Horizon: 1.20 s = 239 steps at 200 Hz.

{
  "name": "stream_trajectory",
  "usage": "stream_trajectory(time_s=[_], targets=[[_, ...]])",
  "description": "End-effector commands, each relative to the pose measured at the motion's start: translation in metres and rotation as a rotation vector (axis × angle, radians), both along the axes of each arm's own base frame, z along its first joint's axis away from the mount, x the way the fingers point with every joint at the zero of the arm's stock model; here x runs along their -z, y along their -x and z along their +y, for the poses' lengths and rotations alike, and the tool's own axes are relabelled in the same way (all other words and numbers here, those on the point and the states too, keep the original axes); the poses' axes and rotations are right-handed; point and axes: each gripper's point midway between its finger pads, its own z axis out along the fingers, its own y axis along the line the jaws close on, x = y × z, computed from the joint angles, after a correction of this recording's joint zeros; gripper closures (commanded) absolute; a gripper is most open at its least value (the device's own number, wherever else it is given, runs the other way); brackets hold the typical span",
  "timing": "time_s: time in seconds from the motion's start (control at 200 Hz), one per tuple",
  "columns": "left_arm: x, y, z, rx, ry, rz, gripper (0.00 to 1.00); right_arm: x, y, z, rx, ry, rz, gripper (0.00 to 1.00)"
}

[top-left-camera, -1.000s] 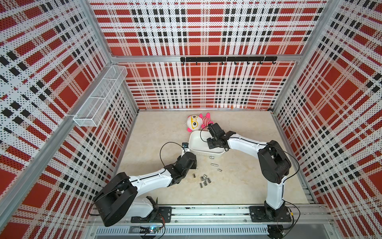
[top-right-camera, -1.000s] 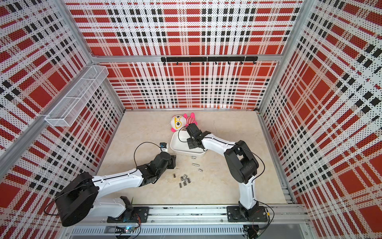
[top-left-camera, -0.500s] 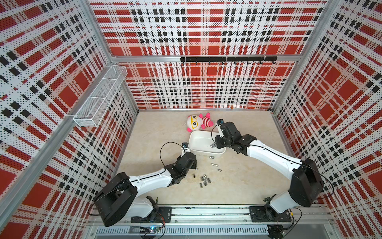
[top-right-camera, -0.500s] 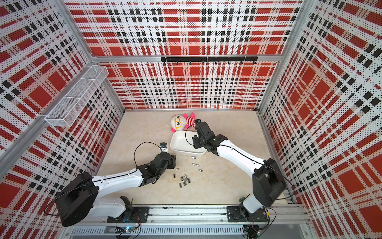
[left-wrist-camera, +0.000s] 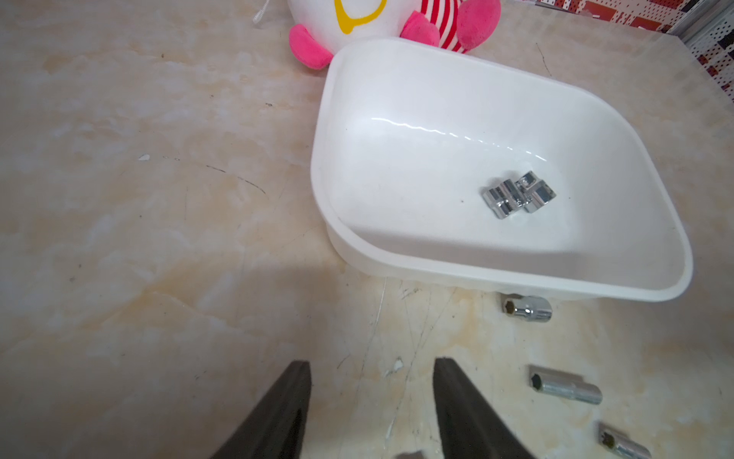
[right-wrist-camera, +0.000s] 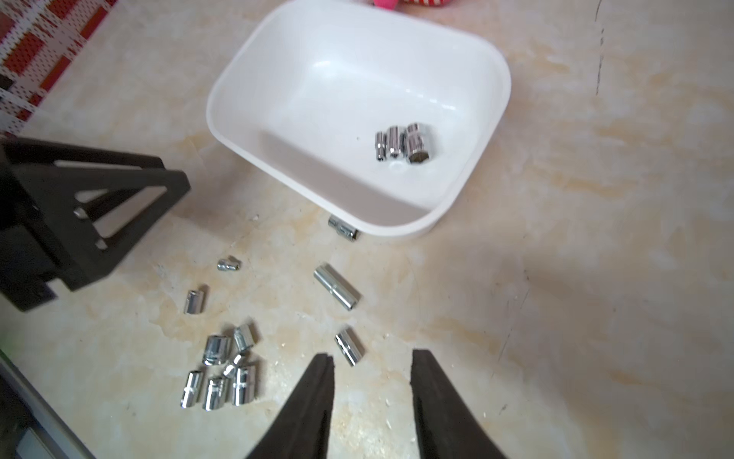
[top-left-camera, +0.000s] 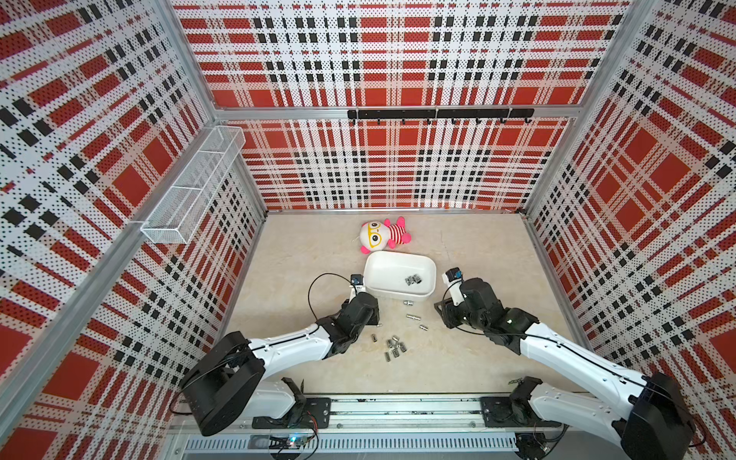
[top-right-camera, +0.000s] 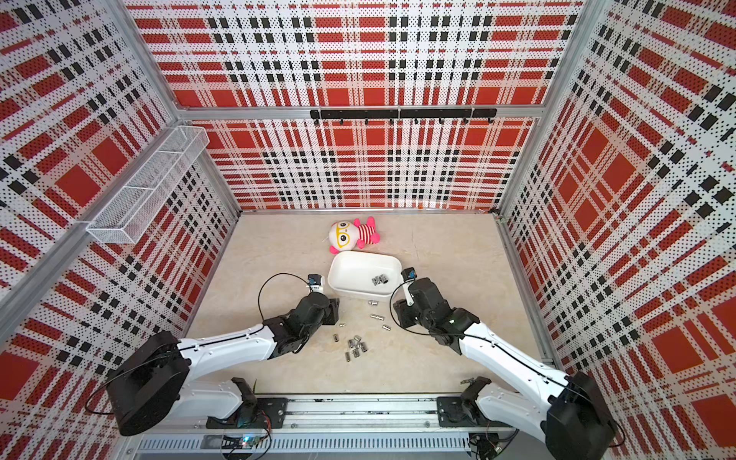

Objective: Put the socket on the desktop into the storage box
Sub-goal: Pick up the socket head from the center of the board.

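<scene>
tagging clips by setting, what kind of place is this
Probably a robot test cell: plaid pegboard walls enclose the desktop, a left arm and right arm sit on a rail, and sockets lie scattered by a storage box.

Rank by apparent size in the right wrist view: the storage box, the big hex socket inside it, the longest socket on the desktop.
1. storage box, by far largest.
2. big hex socket and longest socket: about alike; the hex one lies farther from the camera, so unranked.

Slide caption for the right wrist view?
Open right gripper near loose sockets; three sockets in the storage box.
</scene>
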Motion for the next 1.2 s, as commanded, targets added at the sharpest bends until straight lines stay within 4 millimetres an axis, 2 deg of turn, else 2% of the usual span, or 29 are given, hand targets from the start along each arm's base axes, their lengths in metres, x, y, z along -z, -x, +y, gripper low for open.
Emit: stream_trajectory(time_s=[0.0,0.07,0.321,0.481,1.192], targets=[[-0.001,-0.002,-0.003,0.006,0.004,-0.001,0.45,0.011,0.001,0.009,-0.022,-0.020,-0.016,0.60],[-0.001,-0.002,-0.004,0.007,0.005,0.000,0.45,0.023,0.004,0.015,-0.041,-0.007,0.002,0.61],[-0.001,-0.002,-0.006,0.018,0.011,0.002,0.45,0.043,0.012,0.034,-0.113,0.039,0.014,0.58],[-0.002,-0.001,-0.007,0.022,0.014,0.003,0.45,0.057,0.013,0.035,-0.119,0.093,0.037,0.58],[-0.002,0.000,-0.009,0.031,0.018,0.007,0.45,0.087,0.010,0.040,-0.128,0.179,0.096,0.58]])
